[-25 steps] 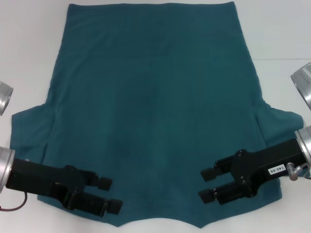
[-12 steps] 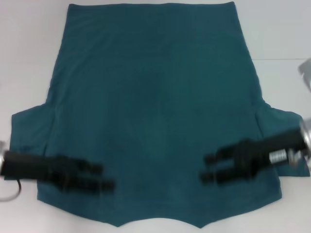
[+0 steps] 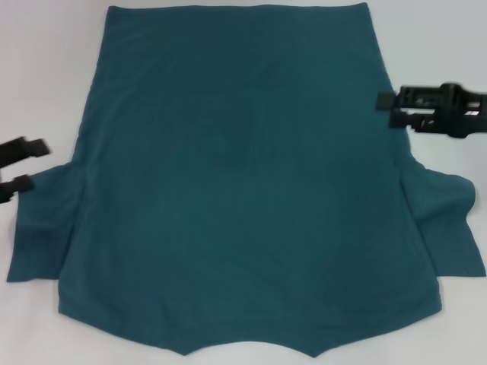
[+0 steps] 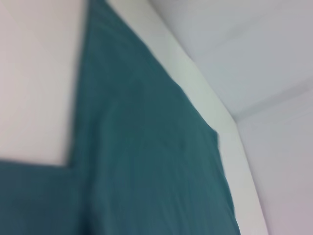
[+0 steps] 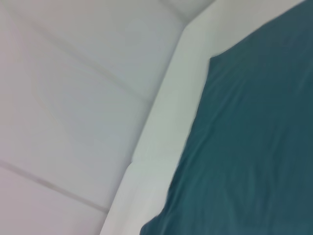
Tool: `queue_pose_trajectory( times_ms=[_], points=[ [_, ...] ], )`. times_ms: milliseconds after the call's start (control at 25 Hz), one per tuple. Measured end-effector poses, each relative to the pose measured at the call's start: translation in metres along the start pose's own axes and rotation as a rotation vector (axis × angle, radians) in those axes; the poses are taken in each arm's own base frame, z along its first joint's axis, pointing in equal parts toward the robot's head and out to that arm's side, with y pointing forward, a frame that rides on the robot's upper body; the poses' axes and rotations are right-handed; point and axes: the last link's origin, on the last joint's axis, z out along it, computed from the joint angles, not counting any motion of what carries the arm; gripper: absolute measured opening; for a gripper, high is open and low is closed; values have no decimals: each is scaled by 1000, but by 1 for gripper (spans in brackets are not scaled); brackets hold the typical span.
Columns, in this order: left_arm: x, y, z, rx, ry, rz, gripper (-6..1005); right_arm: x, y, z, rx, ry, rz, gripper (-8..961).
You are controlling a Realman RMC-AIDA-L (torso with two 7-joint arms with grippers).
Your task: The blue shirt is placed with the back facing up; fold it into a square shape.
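Note:
The blue shirt [image 3: 236, 190] lies flat on the white table [image 3: 46, 61], plain back up, hem at the far side and neckline at the near edge. Both short sleeves are spread out to the sides. My left gripper [image 3: 34, 163] is open and empty at the far left, just off the left sleeve [image 3: 38, 228]. My right gripper [image 3: 387, 109] is open and empty over the shirt's right side edge, beyond the right sleeve [image 3: 449, 220]. The shirt also shows in the left wrist view [image 4: 146, 161] and the right wrist view [image 5: 254, 137]. No lettering shows.
Bare white table surface [image 3: 441, 46] surrounds the shirt on the left, right and far sides. The table's far edge shows in the wrist views [image 5: 161, 122].
Both grippers have left the near part of the shirt. The left one moved out to the left edge, the right one out and farther back. The shirt lies as before.

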Motion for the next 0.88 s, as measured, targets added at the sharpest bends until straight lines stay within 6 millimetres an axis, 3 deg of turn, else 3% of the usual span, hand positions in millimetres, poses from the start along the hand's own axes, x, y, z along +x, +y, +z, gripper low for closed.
queue_pose_trajectory(
  times_ms=[360,880],
  points=[
    [-5,-39,-12,114,137,-140,908,-13,-5,-4,45,-39,35,701],
    [-17,-56,0,176,138,-151,907,-9,-9,-3,55,-40,51,700]
  ],
)
